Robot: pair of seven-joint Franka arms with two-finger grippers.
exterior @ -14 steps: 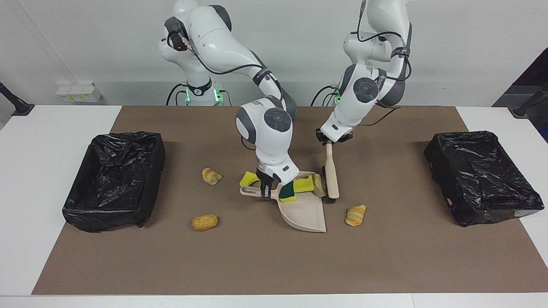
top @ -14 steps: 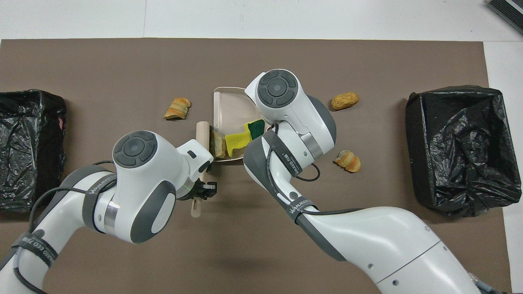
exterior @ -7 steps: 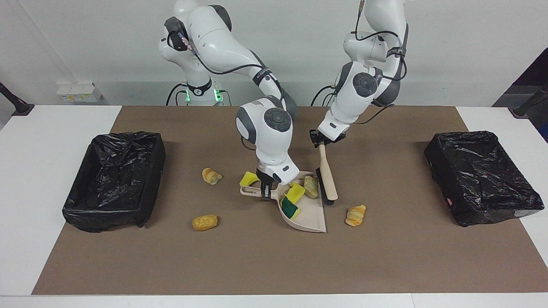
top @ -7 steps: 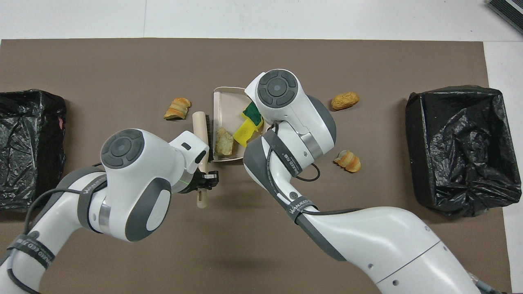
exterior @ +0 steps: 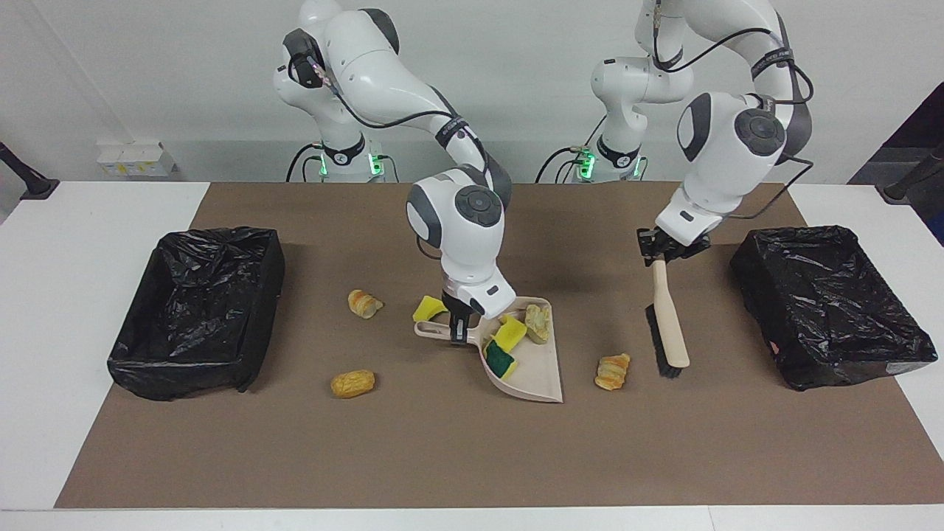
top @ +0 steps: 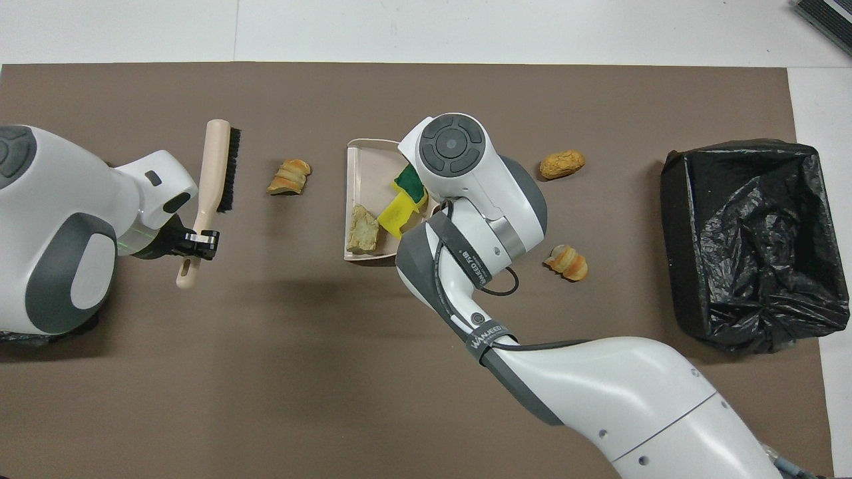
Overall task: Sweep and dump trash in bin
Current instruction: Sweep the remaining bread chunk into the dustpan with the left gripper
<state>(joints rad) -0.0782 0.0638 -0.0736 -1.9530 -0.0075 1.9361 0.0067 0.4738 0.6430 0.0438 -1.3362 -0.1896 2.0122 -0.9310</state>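
My right gripper (exterior: 459, 330) is shut on the handle of the beige dustpan (exterior: 535, 372), which rests on the brown mat; in the overhead view (top: 369, 163) my wrist hides the gripper. In the pan lie two yellow-green sponge chunks (exterior: 504, 345) (top: 403, 205) and a tan bread lump (exterior: 538, 322) (top: 363, 229). Another yellow sponge (exterior: 426, 307) lies beside the handle. My left gripper (exterior: 666, 251) (top: 198, 241) is shut on the brush (exterior: 667, 324) (top: 214, 169), held up in the air near a croissant (exterior: 612, 371) (top: 290, 177).
A croissant (exterior: 363, 303) (top: 567, 261) and a bread roll (exterior: 352, 383) (top: 562, 163) lie toward the right arm's end. Black-lined bins stand at each end of the mat: one at the right arm's end (exterior: 184, 369) (top: 675, 266), one at the left arm's (exterior: 848, 361).
My left gripper carried the brush away toward the left arm's end, past the croissant. The right gripper and dustpan stayed put.
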